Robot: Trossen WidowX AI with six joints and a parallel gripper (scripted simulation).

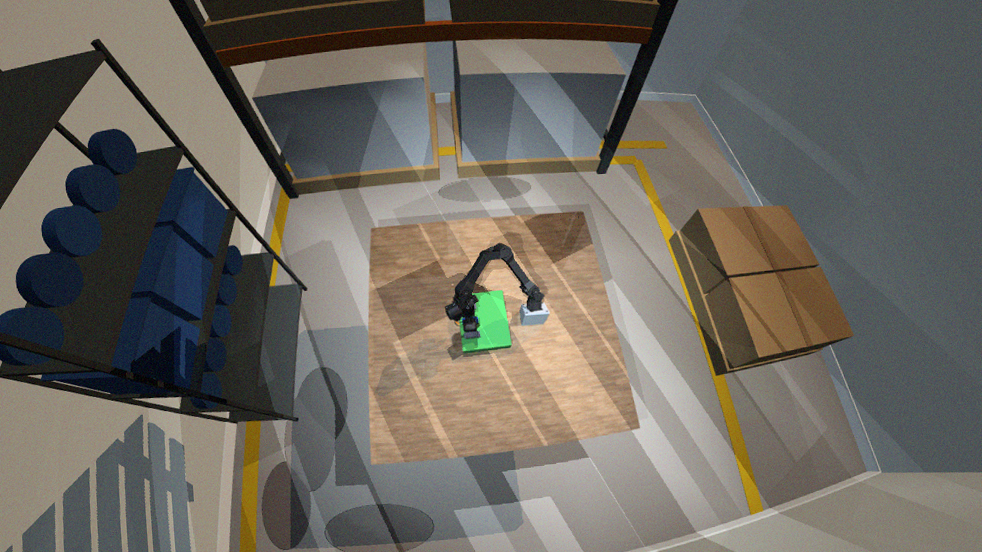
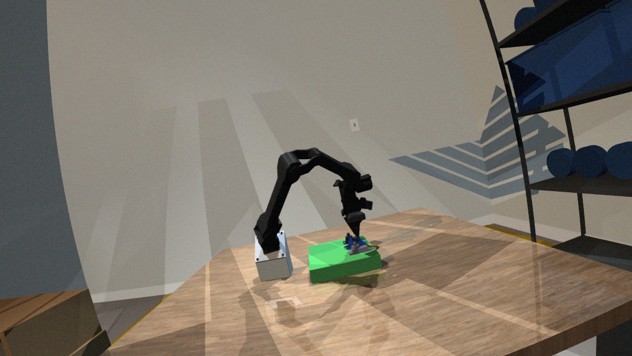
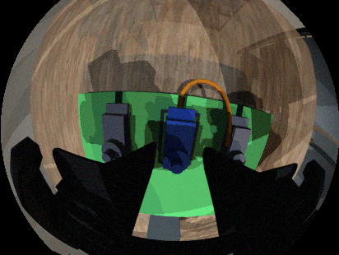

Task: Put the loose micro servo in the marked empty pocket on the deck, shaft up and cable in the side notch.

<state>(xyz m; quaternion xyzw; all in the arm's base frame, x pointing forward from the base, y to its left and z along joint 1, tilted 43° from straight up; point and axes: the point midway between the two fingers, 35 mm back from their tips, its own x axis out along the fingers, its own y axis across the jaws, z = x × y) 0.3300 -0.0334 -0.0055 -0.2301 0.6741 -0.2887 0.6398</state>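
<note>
The blue micro servo [image 2: 356, 243] [image 3: 179, 133] stands in the middle pocket of the green deck [image 1: 493, 328] [image 2: 327, 257] [image 3: 177, 195], its output shaft pointing up. The dark pocket outline shows around it in the wrist view. Its orange cable [image 3: 205, 81] leaves at the notch on the deck's far edge and loops to the right. Whether both ears lie fully flat is too small to tell. My gripper [image 2: 357, 234] [image 3: 180, 150] is open, with one fingertip on each side of the servo and a visible gap on both sides. The fingertips are just above the servo.
A grey servo [image 3: 116, 127] sits in the deck left of the blue one, and another grey servo [image 3: 241, 137] sits to its right, close to the right finger and the cable loop. The arm's pale base block [image 1: 534, 315] [image 2: 275, 269] stands beside the deck.
</note>
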